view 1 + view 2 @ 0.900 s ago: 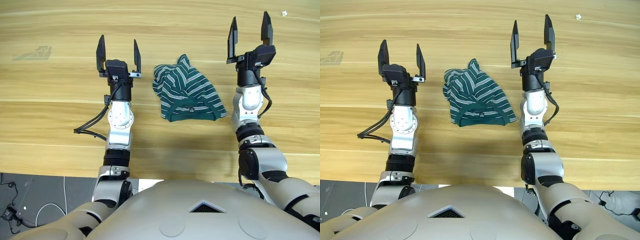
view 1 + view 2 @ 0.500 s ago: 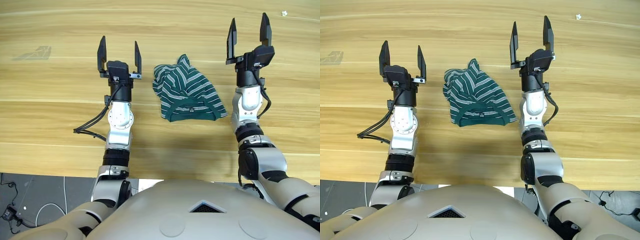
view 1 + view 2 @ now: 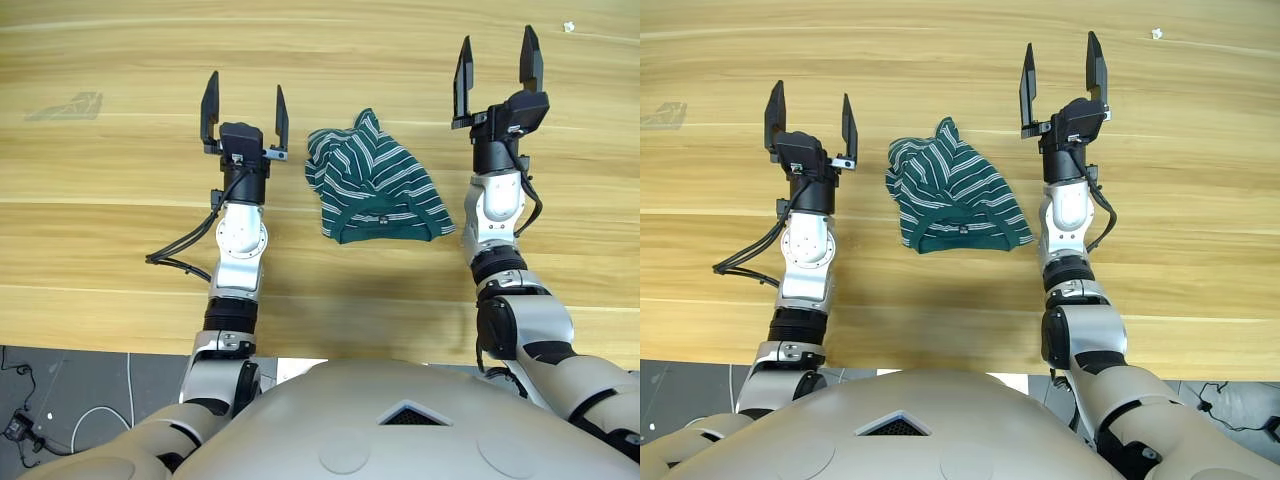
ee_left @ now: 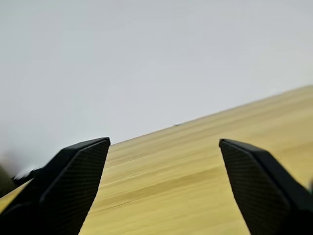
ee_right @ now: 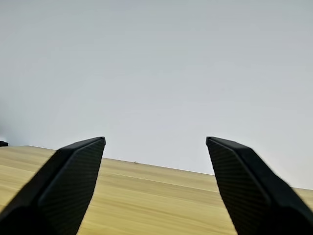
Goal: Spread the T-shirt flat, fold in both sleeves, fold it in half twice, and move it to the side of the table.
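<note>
**Both claws wide open, shirt bunched between them**

The T-shirt (image 3: 375, 190), dark green with white stripes, lies in a crumpled heap on the wooden surface (image 3: 120, 240), set in from the near edge. It is not spread. The cloth is rumpled into folds, with a plain green band along the side that faces the near edge and a small peak of fabric pointing toward the far side.

The left claw (image 3: 246, 85) stands beside the shirt's left side, apart from it, with its two black fingers set far apart and nothing between them. In the left wrist view its fingers (image 4: 73, 186) frame bare wood running to the surface's far edge, with a pale wall beyond.

The right claw (image 3: 497, 38) is on the shirt's right side, a little farther from the near edge than the left one and also clear of the cloth. It too is spread wide and holds nothing. The right wrist view shows its fingers (image 5: 63, 186) with only wood and wall between them.

A black cable (image 3: 180, 250) loops out from the left forearm over the surface. A small white scrap (image 3: 568, 27) lies well beyond the right claw, and a grey mark (image 3: 75, 104) sits on the wood well to the left of the left claw.
</note>
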You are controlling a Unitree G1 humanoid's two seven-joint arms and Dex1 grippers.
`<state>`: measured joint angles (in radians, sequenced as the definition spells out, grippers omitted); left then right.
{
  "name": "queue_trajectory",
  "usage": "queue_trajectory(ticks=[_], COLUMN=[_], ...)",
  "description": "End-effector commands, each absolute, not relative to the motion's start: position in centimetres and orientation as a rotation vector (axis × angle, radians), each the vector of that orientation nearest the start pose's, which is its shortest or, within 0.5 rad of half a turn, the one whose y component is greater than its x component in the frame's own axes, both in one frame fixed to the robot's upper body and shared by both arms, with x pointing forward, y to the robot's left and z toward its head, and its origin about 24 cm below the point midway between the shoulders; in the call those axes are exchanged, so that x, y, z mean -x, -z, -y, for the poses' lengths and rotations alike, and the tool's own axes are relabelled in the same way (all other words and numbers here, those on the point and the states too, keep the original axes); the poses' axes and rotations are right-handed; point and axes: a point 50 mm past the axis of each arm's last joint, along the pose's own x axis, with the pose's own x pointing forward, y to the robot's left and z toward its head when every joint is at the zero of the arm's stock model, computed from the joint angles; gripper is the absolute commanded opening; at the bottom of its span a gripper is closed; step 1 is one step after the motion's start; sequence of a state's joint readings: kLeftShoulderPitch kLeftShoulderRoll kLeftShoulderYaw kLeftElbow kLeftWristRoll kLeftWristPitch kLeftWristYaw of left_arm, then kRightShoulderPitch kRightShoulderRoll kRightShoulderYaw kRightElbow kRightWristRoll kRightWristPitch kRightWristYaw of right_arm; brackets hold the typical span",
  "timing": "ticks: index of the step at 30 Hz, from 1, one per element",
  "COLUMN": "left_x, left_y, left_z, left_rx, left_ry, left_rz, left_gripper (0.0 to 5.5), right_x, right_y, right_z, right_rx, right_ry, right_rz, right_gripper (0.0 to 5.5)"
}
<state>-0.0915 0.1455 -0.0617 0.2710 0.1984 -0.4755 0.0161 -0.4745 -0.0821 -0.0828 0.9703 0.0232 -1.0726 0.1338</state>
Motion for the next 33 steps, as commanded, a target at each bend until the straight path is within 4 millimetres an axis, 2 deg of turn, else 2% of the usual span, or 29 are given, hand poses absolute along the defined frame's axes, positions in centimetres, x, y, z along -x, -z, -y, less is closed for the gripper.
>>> queue_trajectory(ticks=[1,4,7,10,12,18,25,33], left_x=[-23.8,-20.9,-18.5,-15.9,-14.9,-15.5,-15.4,-15.2], left_y=[-4.7,-4.2,-3.8,-3.3,-2.9,-1.1,0.8,2.6], left_z=[-16.2,-18.0,-18.9,-18.4,-17.8,-15.8,-14.1,-15.1], left_rx=[-0.522,-0.652,-0.791,-0.898,-0.903,-0.943,-1.133,-1.244], left_ry=[0.375,0.527,0.655,0.849,0.935,0.944,0.985,0.994], left_rz=[0.268,0.208,0.148,0.095,0.072,0.089,0.134,0.076], left_gripper=[4.14,4.14,4.14,4.14,4.14,4.14,4.14,4.14], right_x=[-30.6,-30.5,-30.5,-30.5,-30.6,-30.8,-30.8,-30.8], right_y=[-6.0,-6.1,-6.2,-6.4,-6.4,-6.5,-6.6,-6.6], right_z=[14.1,13.6,13.1,12.7,12.5,12.1,12.1,12.1], right_rx=[0.072,0.065,0.061,0.058,0.055,0.053,0.054,0.052], right_ry=[-0.163,-0.168,-0.172,-0.175,-0.176,-0.182,-0.181,-0.182], right_rz=[0.580,0.588,0.593,0.596,0.595,0.587,0.590,0.595], right_gripper=[3.83,3.83,3.83,3.83,3.83,3.83,3.83,3.83])
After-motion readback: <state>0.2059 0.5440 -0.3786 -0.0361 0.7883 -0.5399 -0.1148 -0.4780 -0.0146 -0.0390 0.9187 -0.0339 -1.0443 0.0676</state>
